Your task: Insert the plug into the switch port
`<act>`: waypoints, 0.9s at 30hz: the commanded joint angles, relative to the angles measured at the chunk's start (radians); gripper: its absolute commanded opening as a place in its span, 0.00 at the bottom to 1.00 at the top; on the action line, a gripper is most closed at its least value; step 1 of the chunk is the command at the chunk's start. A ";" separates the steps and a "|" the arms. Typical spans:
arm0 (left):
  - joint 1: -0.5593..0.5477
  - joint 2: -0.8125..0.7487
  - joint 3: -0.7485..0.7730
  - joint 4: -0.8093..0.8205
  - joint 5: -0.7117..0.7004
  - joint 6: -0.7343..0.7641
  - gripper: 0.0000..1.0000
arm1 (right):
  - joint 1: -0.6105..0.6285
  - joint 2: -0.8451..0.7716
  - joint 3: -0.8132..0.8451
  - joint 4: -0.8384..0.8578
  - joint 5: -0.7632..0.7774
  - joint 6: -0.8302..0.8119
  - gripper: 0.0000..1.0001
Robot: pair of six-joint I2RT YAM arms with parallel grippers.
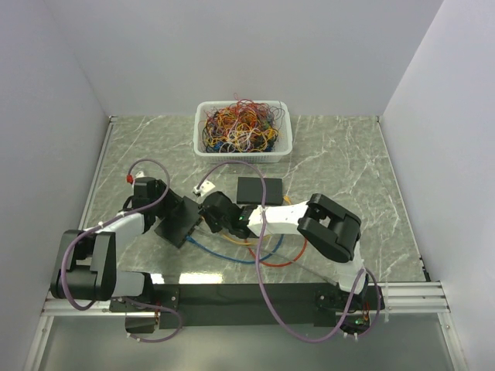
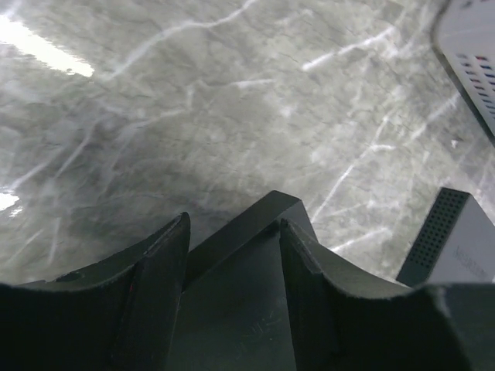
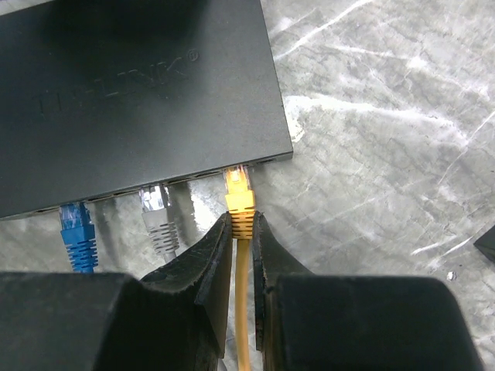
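Observation:
The black switch (image 3: 139, 93) lies on the marble table, and it also shows in the top view (image 1: 179, 222). My left gripper (image 2: 232, 228) is part open around the switch body (image 2: 232, 309), one finger on each side. My right gripper (image 3: 241, 224) is shut on the ribbed boot of the yellow plug (image 3: 239, 193). The plug's clear tip is at the rightmost port on the switch's front edge; how deep it sits I cannot tell. A blue plug (image 3: 76, 228) and a grey plug (image 3: 158, 216) sit in ports to its left. In the top view the right gripper (image 1: 213, 212) meets the switch.
A white basket (image 1: 283, 131) of tangled cables stands at the back centre. A second black box (image 1: 260, 190) lies just behind the grippers and shows in the left wrist view (image 2: 456, 239). Blue, yellow and red cables (image 1: 267, 255) loop on the table under the right arm.

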 commanded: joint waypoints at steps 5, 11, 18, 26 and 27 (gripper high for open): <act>0.000 0.003 -0.031 0.085 0.143 0.014 0.56 | -0.004 0.020 0.093 0.045 0.018 0.040 0.00; -0.012 0.029 -0.048 0.124 0.174 0.009 0.53 | -0.004 0.063 0.150 0.017 0.026 0.072 0.00; -0.020 0.049 0.004 0.073 0.144 0.021 0.54 | -0.004 0.075 0.156 0.006 0.036 0.085 0.00; -0.020 -0.026 0.151 -0.105 0.001 0.040 0.80 | -0.014 0.132 0.216 -0.121 0.134 0.189 0.00; -0.020 -0.049 0.162 -0.114 -0.027 0.027 0.82 | -0.020 0.136 0.230 -0.141 0.138 0.230 0.00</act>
